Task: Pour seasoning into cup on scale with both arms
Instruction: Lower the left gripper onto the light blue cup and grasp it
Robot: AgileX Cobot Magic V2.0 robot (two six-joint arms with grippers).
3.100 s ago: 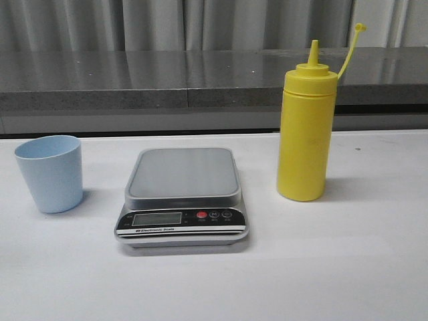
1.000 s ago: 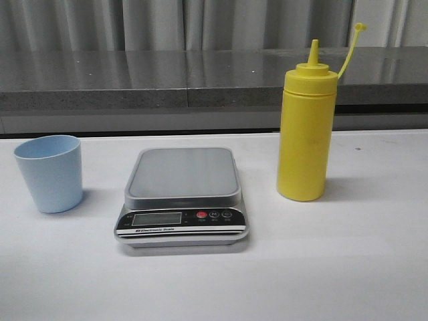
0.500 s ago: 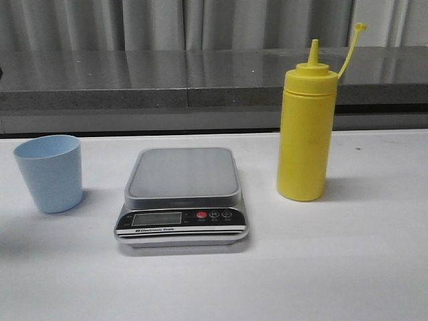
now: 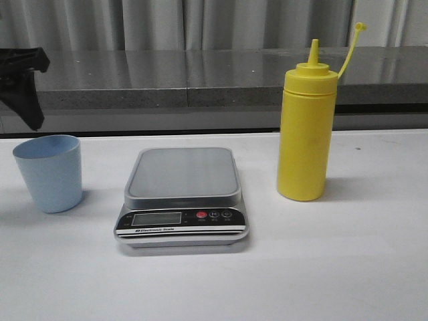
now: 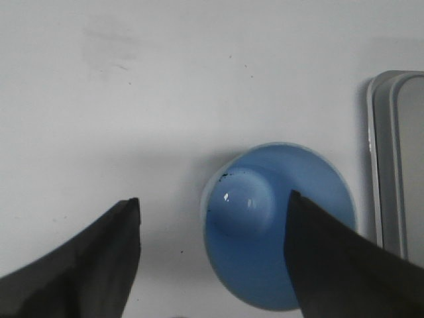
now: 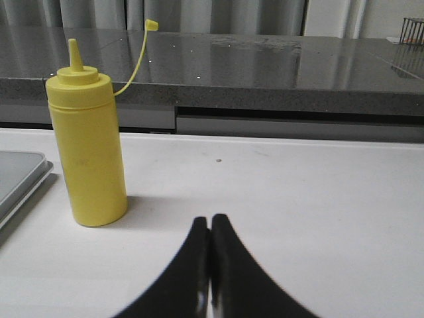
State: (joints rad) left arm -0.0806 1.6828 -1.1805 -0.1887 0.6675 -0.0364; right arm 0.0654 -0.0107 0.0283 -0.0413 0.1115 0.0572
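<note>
Right now the left gripper [image 5: 212, 255] hangs above the cup [image 4: 49, 172], its two black fingers [image 5: 79, 265] spread wide apart with nothing between them; the wrist view looks straight down into the cup's pale blue interior, and one finger overlaps the rim on the side nearest the scale [image 5: 397, 159]. From the front, only a dark piece of the left arm [image 4: 23, 83] shows at the left edge, above and slightly behind the cup, not touching it. The cup stands upright on the white table [image 4: 334, 267], just to the left of the scale [image 4: 182, 195] and apart from it. The scale sits in the middle of the table with a bare silver platform, its black panel, display and red button [image 4: 201, 215] facing the camera (the display's reading is too faint to make out). The seasoning [image 4: 305, 124], a tall yellow squeeze bottle, stands upright to the right of the scale, with its thin cap strap [image 4: 349, 50] arching up and away from the uncovered nozzle. The right gripper [image 6: 211, 265] is well above the table, its fingers pressed together on nothing, with the seasoning [image 6: 88, 142] well ahead of it and off to one side.
</note>
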